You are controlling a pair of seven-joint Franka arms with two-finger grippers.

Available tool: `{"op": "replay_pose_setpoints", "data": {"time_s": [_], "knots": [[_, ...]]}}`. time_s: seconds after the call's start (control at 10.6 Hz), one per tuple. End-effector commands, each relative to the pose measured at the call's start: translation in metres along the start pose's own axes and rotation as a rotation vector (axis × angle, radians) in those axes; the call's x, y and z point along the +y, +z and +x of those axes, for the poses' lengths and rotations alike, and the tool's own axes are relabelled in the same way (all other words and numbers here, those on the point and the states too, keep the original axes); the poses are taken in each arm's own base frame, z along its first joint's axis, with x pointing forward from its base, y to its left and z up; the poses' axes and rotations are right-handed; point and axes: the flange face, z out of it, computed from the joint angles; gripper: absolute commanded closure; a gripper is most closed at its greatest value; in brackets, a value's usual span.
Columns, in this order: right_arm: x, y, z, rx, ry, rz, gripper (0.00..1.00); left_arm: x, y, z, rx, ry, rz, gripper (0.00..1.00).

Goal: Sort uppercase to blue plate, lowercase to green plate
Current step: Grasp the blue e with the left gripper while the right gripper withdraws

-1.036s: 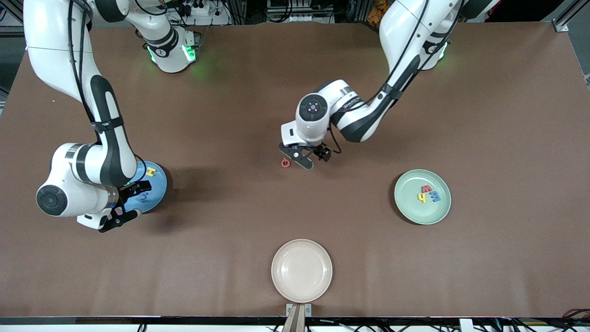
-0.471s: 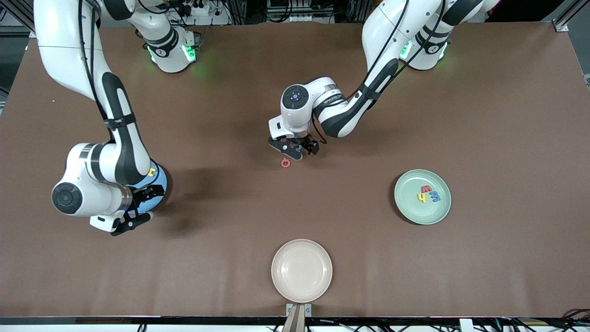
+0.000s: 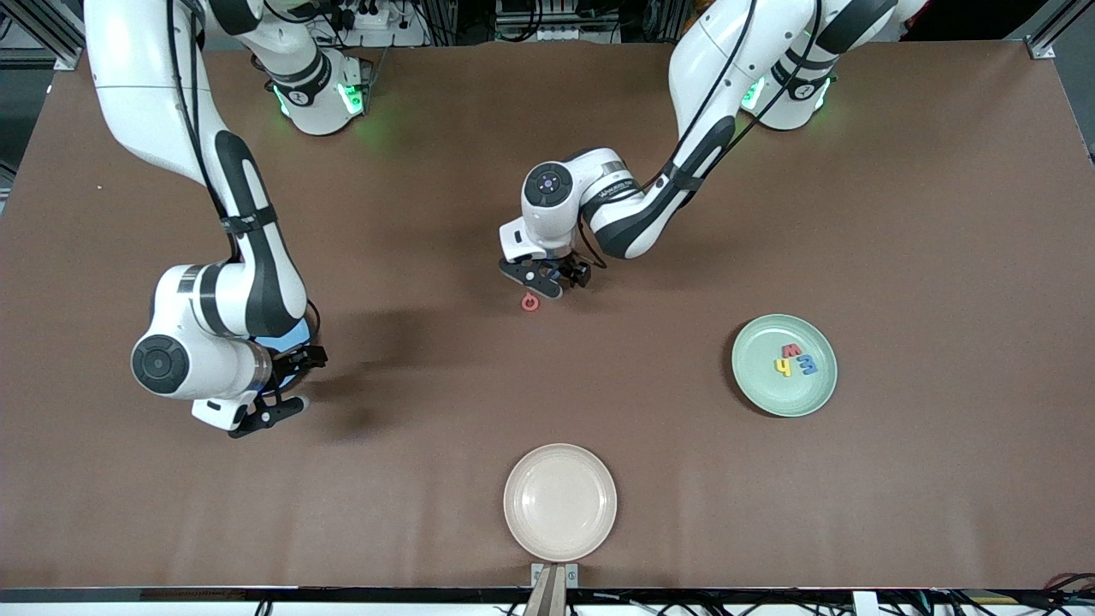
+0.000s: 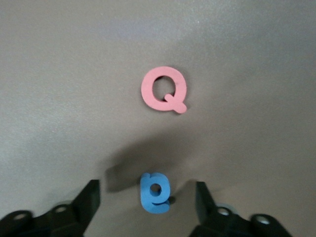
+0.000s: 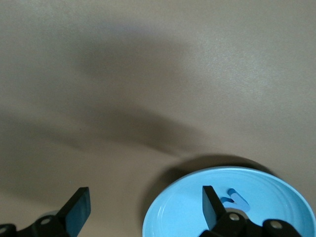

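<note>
My left gripper [image 3: 558, 281] is open and low over the middle of the table. In the left wrist view [image 4: 147, 191] its fingers stand either side of a rounded blue lowercase letter [image 4: 156, 193], not touching it. The red Q [image 3: 530, 302] lies just beside it on the table, also in the left wrist view [image 4: 164, 90]. My right gripper [image 3: 295, 382] is open and empty over the blue plate's edge [image 3: 284, 341]. The right wrist view [image 5: 145, 202] shows the blue plate [image 5: 197, 212] with the blue W [image 5: 233, 201] on it. The green plate [image 3: 753, 385] holds the yellow h [image 3: 783, 367], a red letter [image 3: 792, 350] and the blue m [image 3: 807, 365].
A cream-white plate [image 3: 559, 501] lies near the table's front edge, nearer to the front camera than the red Q. The right arm hides most of the blue plate and its other letters in the front view.
My right gripper has moved to the blue plate's edge, toward the table's middle, and the arm now hides the yellow H. My left gripper has shifted slightly toward the right arm's end, over the blue letter.
</note>
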Motion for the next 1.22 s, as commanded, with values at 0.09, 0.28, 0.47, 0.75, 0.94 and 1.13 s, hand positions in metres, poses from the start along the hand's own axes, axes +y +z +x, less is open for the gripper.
{"op": "replay_pose_setpoints", "data": {"time_s": [0.09, 0.28, 0.47, 0.75, 0.94, 1.13], "knots": [[-0.013, -0.001, 0.002, 0.007, 0.032, 0.004, 0.0, 0.007, 0.006, -0.005, 0.006, -0.007, 0.019, 0.48], [-0.018, 0.0, 0.003, 0.007, 0.029, 0.005, 0.0, 0.005, 0.005, -0.003, 0.008, -0.019, 0.017, 0.95], [-0.026, 0.0, 0.005, 0.004, 0.042, 0.005, 0.0, -0.005, 0.003, 0.0, 0.004, -0.031, 0.027, 1.0], [-0.065, 0.001, 0.014, 0.011, 0.092, 0.03, 0.0, -0.069, -0.053, 0.022, 0.024, -0.122, 0.069, 1.0], [-0.102, 0.002, 0.021, 0.014, 0.107, 0.044, 0.0, -0.136, -0.094, 0.034, 0.035, -0.188, 0.094, 1.0], [-0.156, -0.001, 0.028, 0.018, 0.168, 0.031, 0.0, -0.221, -0.113, 0.041, 0.027, -0.151, 0.097, 1.0]]}}
